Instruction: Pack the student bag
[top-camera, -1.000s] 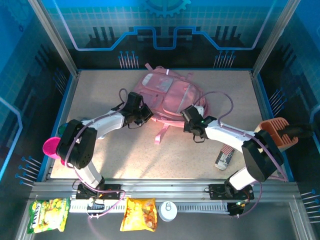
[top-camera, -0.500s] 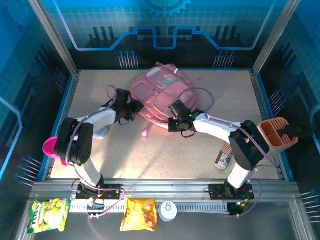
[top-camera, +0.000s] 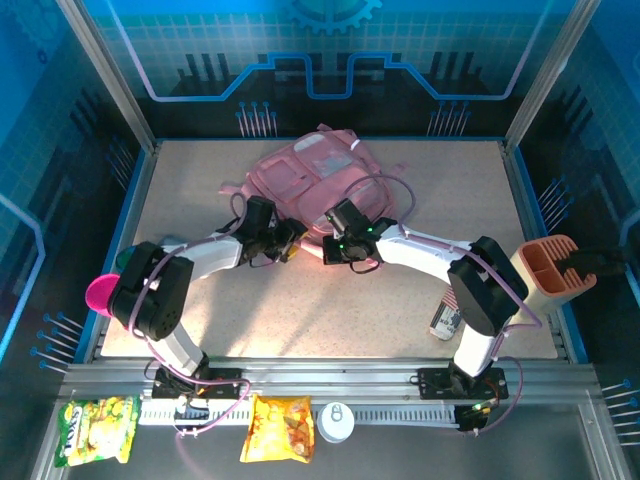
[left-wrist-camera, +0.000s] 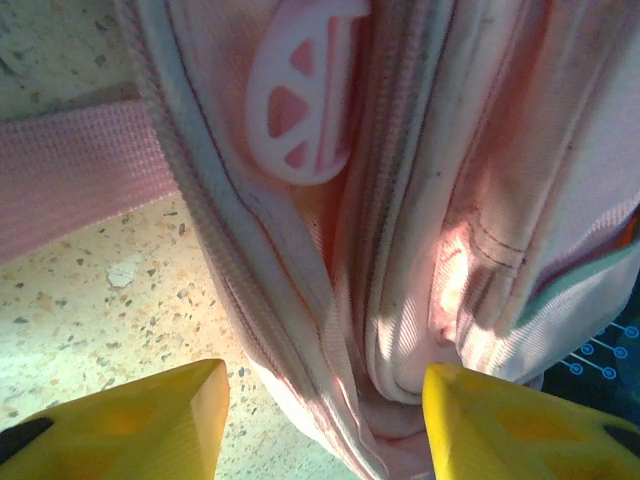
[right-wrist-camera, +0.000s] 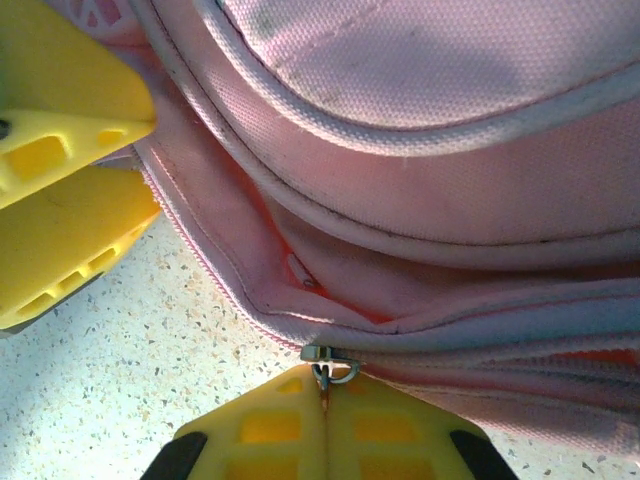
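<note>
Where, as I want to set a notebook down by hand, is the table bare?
Bare: the table's wide near middle, in front of the student bag; also its far right corner, beside the bag. Crowded: the bag's near edge, where the left hand and right hand meet, the right pinching its zip pull.

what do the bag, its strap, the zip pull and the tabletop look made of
Bag: matte pink woven cloth; the weave grain and stitched piping show. Strap: ribbed pink webbing, probably synthetic. Zip pull: small shiny loop, looks like metal. Tabletop: pale speckled surface, stone-like or a printed laminate; the look leaves that open.
</note>
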